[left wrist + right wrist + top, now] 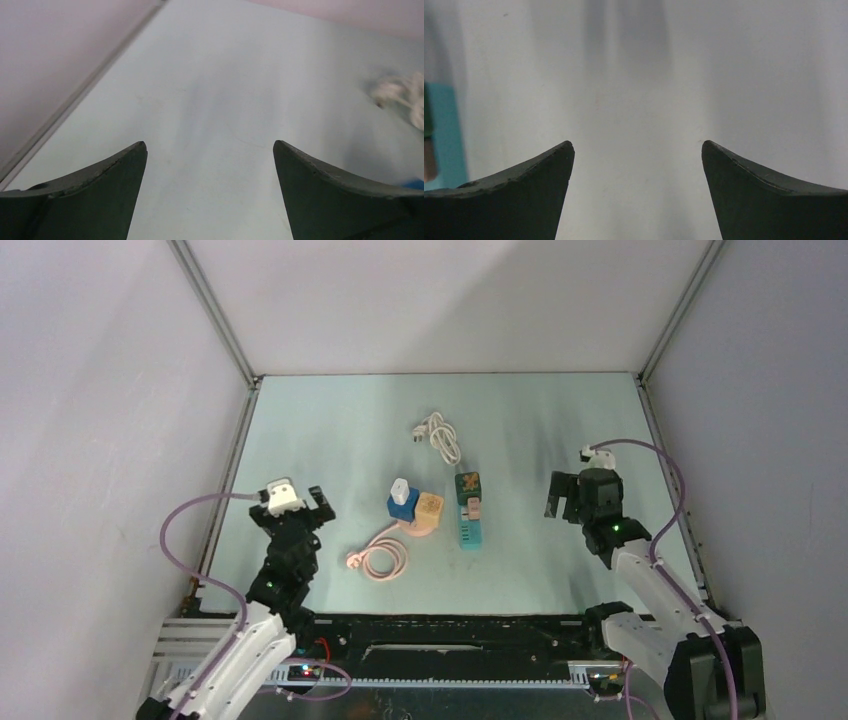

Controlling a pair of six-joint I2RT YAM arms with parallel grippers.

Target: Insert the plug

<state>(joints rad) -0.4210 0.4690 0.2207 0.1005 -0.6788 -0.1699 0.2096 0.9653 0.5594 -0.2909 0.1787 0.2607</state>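
A teal power strip (470, 524) lies at the table's middle with a green cube adapter (467, 486) and a small pink plug (474, 507) on it. Left of it stand a blue cube with a white charger (402, 498) and a tan cube (430, 506) on a pink base. A pink coiled cable (383, 559) with its plug (352, 559) lies in front. A white cable with a plug (437, 432) lies further back. My left gripper (301, 498) is open and empty at the left. My right gripper (563, 492) is open and empty at the right. The strip's edge shows in the right wrist view (444, 135).
Grey enclosure walls with metal rails (232, 455) bound the table on the left, back and right. The white cable shows blurred at the right of the left wrist view (400, 95).
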